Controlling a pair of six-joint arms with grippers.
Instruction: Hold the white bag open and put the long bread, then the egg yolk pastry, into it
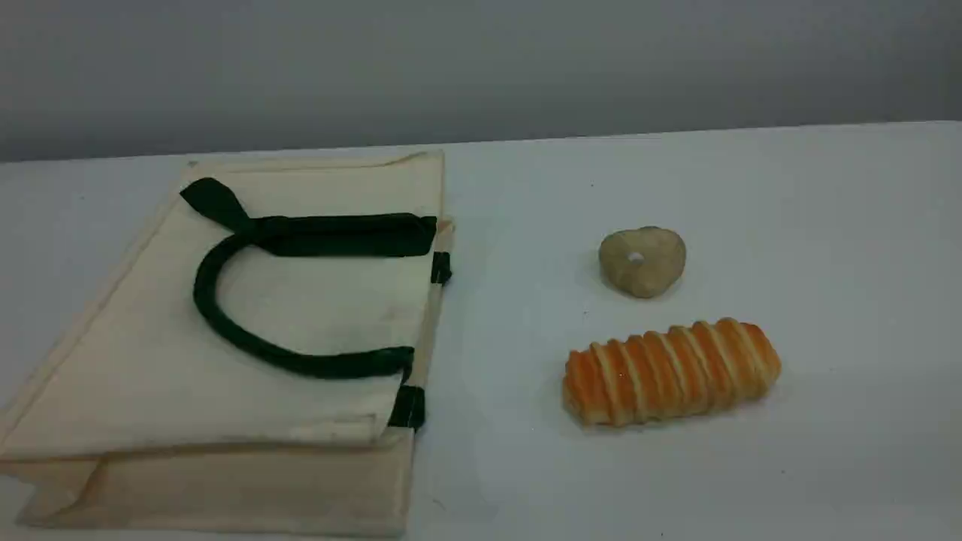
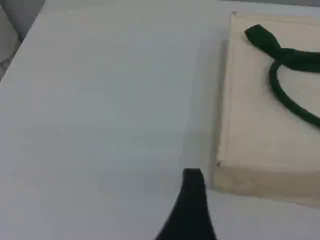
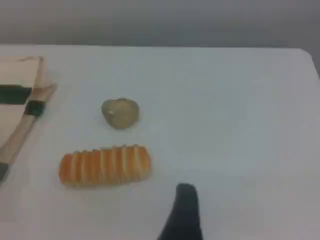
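1. One white bag (image 1: 150,376), one long bread (image 1: 671,370) and one egg yolk pastry (image 1: 642,261) lie on the table (image 1: 827,225). One green strap handle (image 1: 338,364) shows in full on top of the bag.
2. The bag's far edge lies close to the table's far edge. Bare table separates the bag's mouth from the two foods, and more lies to their right.
3. The bag lies flat on the left, collapsed, and its inside cannot be seen. The bread and the pastry lie outside it, apart, with the pastry on the far side.
4. The left gripper (image 2: 191,200) hovers beside the bag, jaws spread, holding nothing.
5. The right gripper (image 3: 185,205) hovers near the bread, likewise spread and unladen.
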